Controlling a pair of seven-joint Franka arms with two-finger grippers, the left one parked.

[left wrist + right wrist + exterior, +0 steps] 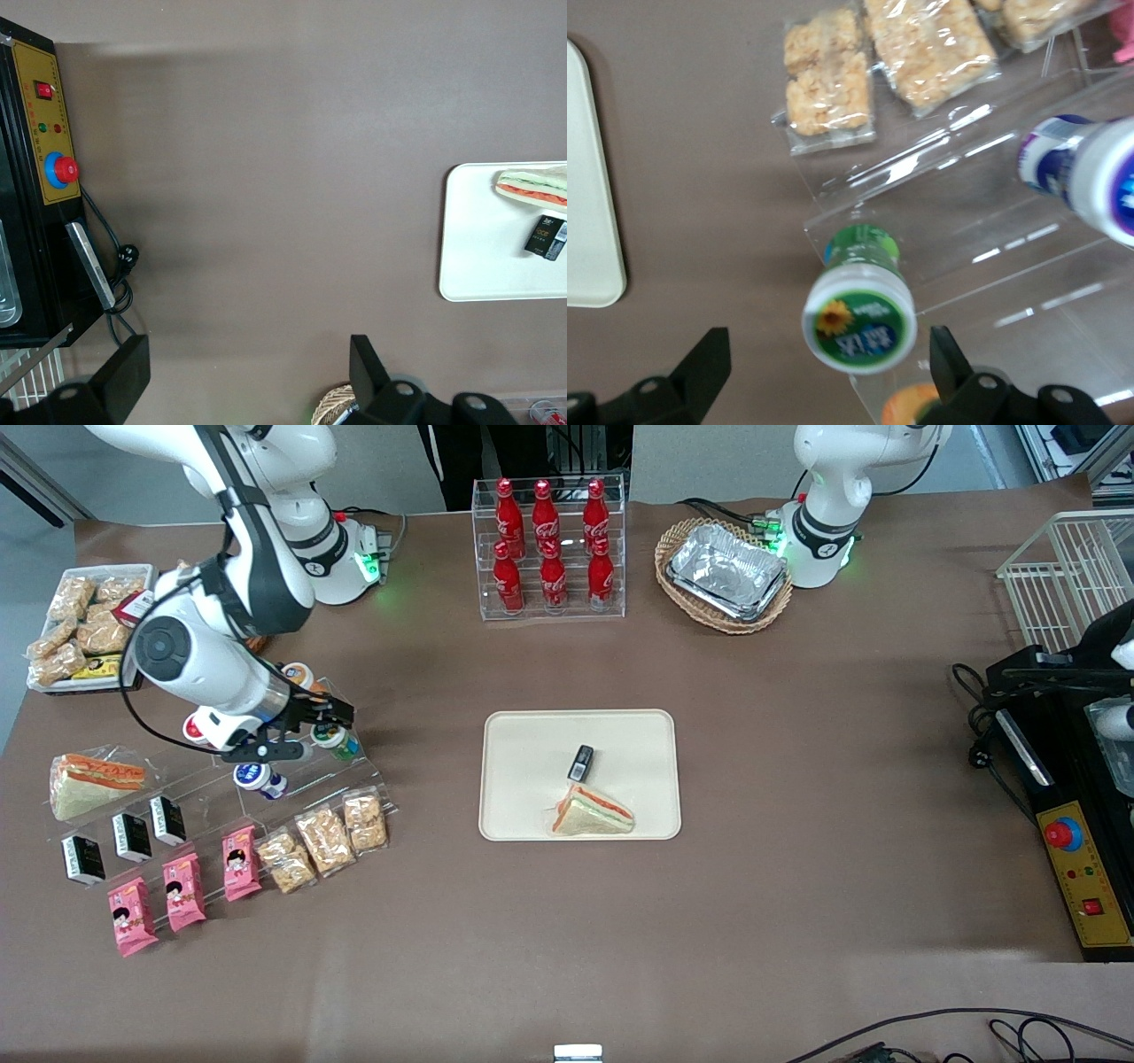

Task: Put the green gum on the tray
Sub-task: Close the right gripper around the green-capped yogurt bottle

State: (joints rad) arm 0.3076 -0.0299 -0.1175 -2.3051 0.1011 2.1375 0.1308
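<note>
You are hovering the gripper [824, 376] over the green gum [858, 312], which is standing on the clear stepped rack [992, 257] at the left of the front view, well apart from the tray [523, 815] in the frame's centre. The jar is sitting between the two fingers [704, 367], its lid facing the wrist camera and its long axis pointing roughly along your approach. The fingers are spread wide, touching nothing. The blue-lidded jar [1090, 177] is sitting beside it, so you are likely needing a straight descent.

I see a big brown table [797, 779], grey floor [35, 567] past its edge, well away from my claw [321, 722]
</note>
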